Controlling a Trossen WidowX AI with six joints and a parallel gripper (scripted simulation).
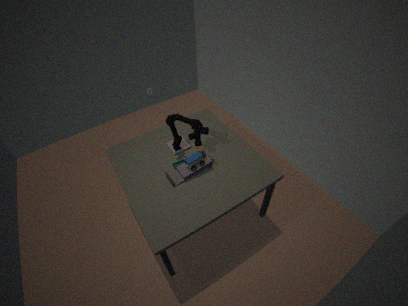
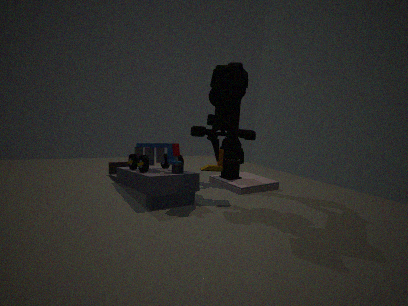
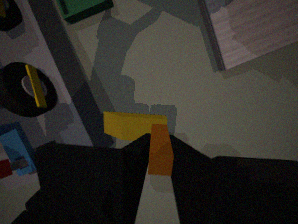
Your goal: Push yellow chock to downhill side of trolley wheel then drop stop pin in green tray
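Observation:
My gripper [image 1: 198,145] [image 2: 220,151] [image 3: 158,139] is shut on the orange handle of the chock. The chock [image 2: 212,168] [image 3: 127,125] hangs above the table beside the ramp; its yellow body shows, its black base is not distinct. The ramp [image 1: 175,177] [image 2: 160,184] [image 3: 62,55] carries the trolley [image 1: 195,158] [image 2: 157,145], whose yellow-marked wheel [image 3: 27,90] shows at the left of the wrist view. A red piece, probably the stop pin's head [image 1: 202,151] [image 2: 176,149] [image 3: 5,169], is at the trolley's uphill end. The green tray [image 1: 177,163] [image 3: 87,7] lies beside the ramp and is hidden in the exterior view.
The arm's pale base plate [image 1: 175,146] [image 2: 257,184] [image 3: 255,30] lies on the table [image 1: 225,190] [image 2: 100,250], across from the ramp. The arm's shadow falls on the table. The ramp's side wall stands close to the held chock.

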